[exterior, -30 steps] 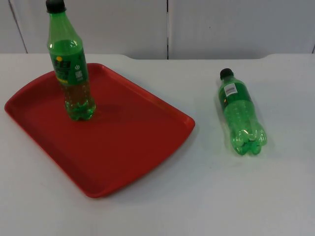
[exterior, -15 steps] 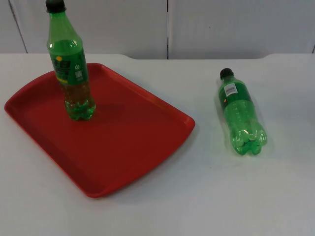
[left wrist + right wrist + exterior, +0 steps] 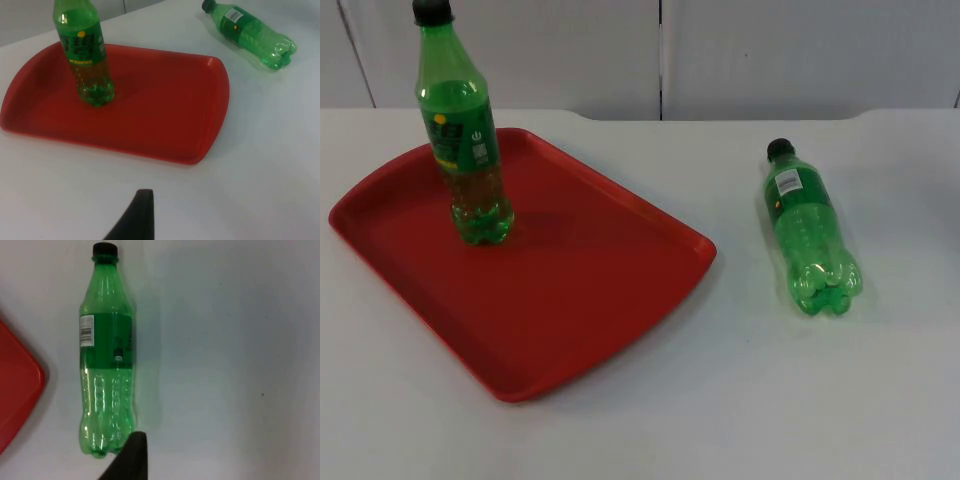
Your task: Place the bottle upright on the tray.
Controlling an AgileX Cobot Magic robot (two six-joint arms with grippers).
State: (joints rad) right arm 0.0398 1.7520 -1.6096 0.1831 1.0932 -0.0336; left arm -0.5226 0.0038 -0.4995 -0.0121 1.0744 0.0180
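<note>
Nothing has shifted over the last second: one bottle (image 3: 463, 140) stands upright on the red tray (image 3: 570, 300), the other bottle (image 3: 807, 235) lies on the white worktop (image 3: 740, 400) well apart, ungrasped, and both tools are open.

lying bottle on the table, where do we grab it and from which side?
Probably mid-body, at the label band of the lying bottle, coming from above with fingers across its width. It lies flat on the white table, cap pointing toward the wall, right of the red tray; the straight labelled section looks easier than the ribbed base.
</note>
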